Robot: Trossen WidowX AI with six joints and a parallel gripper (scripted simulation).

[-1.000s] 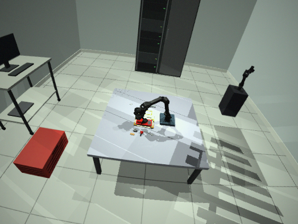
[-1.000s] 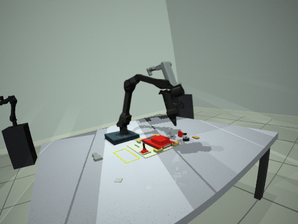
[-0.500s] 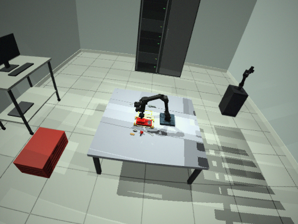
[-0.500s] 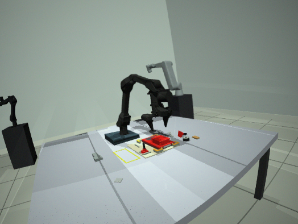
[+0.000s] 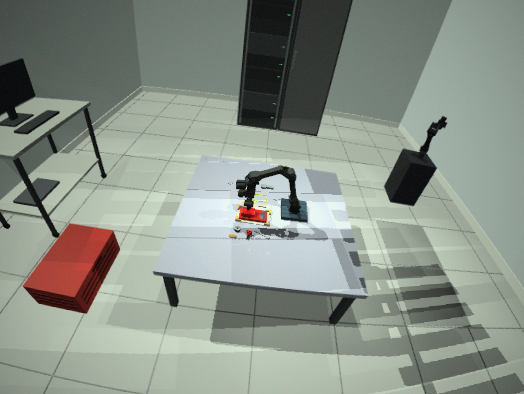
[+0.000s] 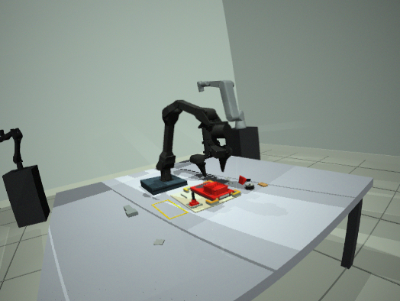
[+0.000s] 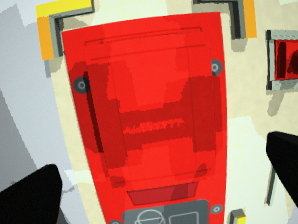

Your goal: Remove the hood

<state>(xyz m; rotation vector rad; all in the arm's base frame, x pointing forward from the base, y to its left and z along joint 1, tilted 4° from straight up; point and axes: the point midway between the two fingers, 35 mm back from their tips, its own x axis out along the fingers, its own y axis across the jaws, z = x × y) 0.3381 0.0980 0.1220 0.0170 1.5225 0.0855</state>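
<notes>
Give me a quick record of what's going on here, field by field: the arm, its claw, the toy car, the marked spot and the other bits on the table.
arm: black, bent over the toy car
gripper: open, above the car, holding nothing
car: red, on a cream base plate with orange corner marks
hood: not yet lifted off the car
marked area: yellow outline beside the plate, nothing inside it
loose parts: small wheel, orange block, red piece beyond the car
elsewhere on table: two small grey pieces
</notes>
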